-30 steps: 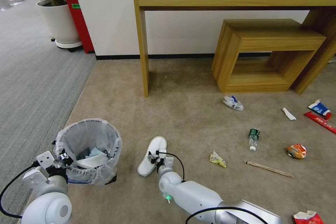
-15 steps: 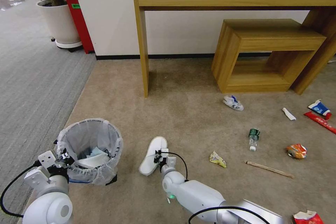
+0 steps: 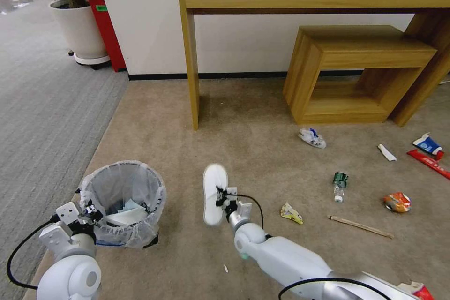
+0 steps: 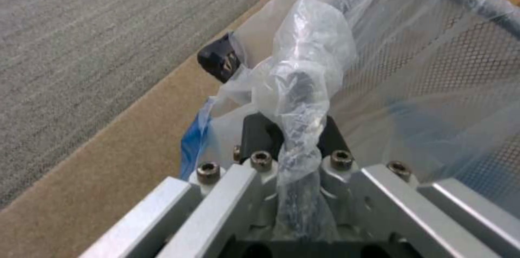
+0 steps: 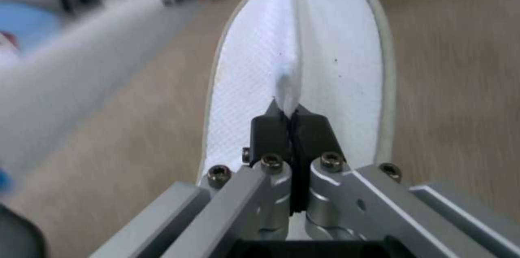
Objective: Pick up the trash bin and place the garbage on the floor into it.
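The slipper (image 3: 214,194) had risen off the floor (image 3: 262,145), pinched in the right claw (image 3: 224,197) at lower centre, needing carrying leftward over the bin (image 3: 123,202), whose rim the left claw (image 3: 89,210) clamped.

The trash bin (image 3: 123,202) stands left of the slipper (image 3: 214,194); bottle (image 3: 339,185) and stick (image 3: 360,226) lie to the slipper's right.

Our left gripper (image 3: 89,210) sits low at our left, clamped closed, while our right gripper (image 3: 220,195) reaches forward, pinched closed.
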Robot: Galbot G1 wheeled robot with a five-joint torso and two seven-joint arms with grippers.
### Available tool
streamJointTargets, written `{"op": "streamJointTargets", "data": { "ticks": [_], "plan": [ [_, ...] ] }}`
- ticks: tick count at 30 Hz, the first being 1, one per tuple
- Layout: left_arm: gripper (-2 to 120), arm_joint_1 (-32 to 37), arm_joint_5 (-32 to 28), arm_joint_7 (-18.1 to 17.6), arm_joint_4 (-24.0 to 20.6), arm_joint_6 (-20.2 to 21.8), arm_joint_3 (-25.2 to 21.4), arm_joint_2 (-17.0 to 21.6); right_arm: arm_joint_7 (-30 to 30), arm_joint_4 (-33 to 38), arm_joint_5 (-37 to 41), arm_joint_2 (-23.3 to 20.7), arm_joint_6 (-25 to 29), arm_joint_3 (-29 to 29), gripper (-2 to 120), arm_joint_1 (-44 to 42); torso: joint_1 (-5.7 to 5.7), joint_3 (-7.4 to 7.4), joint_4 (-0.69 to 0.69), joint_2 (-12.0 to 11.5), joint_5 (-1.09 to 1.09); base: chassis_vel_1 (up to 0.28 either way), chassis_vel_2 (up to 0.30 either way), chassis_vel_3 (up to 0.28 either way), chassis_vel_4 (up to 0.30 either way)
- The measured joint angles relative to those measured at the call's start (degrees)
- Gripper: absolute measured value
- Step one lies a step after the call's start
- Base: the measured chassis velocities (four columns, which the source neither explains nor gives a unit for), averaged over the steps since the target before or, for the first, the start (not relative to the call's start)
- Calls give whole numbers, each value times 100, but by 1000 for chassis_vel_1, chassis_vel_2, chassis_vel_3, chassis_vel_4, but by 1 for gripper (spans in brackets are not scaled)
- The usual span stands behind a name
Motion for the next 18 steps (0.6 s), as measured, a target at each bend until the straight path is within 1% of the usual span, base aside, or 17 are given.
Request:
{"op": "streamJointTargets", "data": {
  "ticks": [1,3,4,6,8,9,12,14,16,18],
  "plan": [
    [3,0,0,0,0,0,0,0,0,0,0,0,0,0,0,0,0,0,0,0,0,0,0,0,0],
    [3,-13,0,-3,-36,27,43,-5,-192,456,-221,-231,178,161,0,55,0,0,1,0,0,0,0,0,0],
    [3,-13,0,-3,-36,27,43,-5,-192,456,-221,-231,178,161,0,55,0,0,1,0,0,0,0,0,0],
    [3,-16,6,-4,-81,43,83,-7,-425,883,-411,-495,371,269,0,179,0,0,0,0,0,0,0,0,0],
    [3,-16,16,-5,-116,56,111,-12,-558,1144,-511,-649,475,308,0,285,0,0,-1,0,-1,0,0,0,0],
    [3,-16,16,-5,-116,56,111,-12,-558,1144,-511,-649,475,308,0,285,0,0,-1,0,-1,0,0,0,0],
    [3,-13,40,-6,-191,74,153,-22,-769,1480,-789,-771,639,331,0,480,0,0,1,0,-1,0,0,0,0],
    [3,-10,44,-6,-215,81,162,-24,-826,1571,-883,-789,687,324,0,533,0,0,0,0,0,0,0,0,0],
    [3,3,56,-7,-281,98,174,-25,-919,1878,-1018,-859,745,231,0,696,0,0,0,0,-1,0,0,0,0],
    [3,12,59,-7,-305,100,175,-25,-953,1978,-1063,-878,755,181,0,759,0,0,0,0,-1,0,0,0,0]
  ]
}}
